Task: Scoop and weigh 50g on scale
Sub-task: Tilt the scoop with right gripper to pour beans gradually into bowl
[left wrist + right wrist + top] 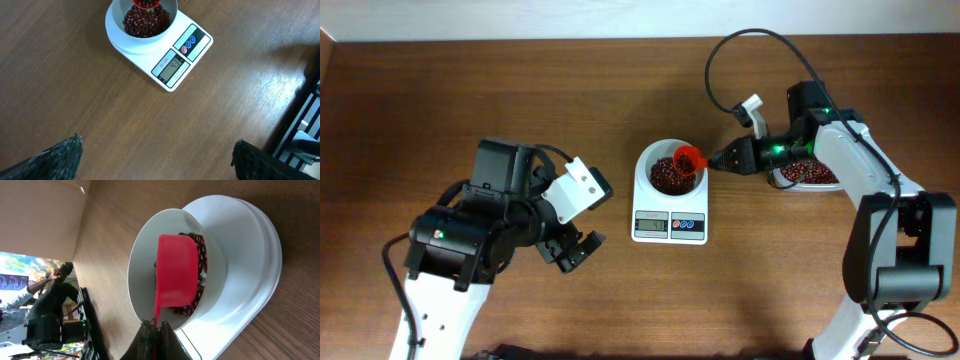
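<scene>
The white scale (669, 226) stands mid-table with a round white bowl (647, 165) on top, holding a heap of dark red-brown beans (665, 177). My right gripper (712, 160) is shut on the handle of an orange-red scoop (690, 158), which hangs over the bowl's right rim with beans in it. In the right wrist view the scoop (175, 270) covers part of the beans (201, 255), and the right gripper (156, 325) pinches its handle. My left gripper (575, 250) is open and empty, left of the scale (180, 60). In its own view the left gripper (157, 142) spans bare wood.
A clear tub (805, 177) of the same beans sits at the right, under the right arm. The left arm's bulk fills the table's front left. A black cable loops over the back right.
</scene>
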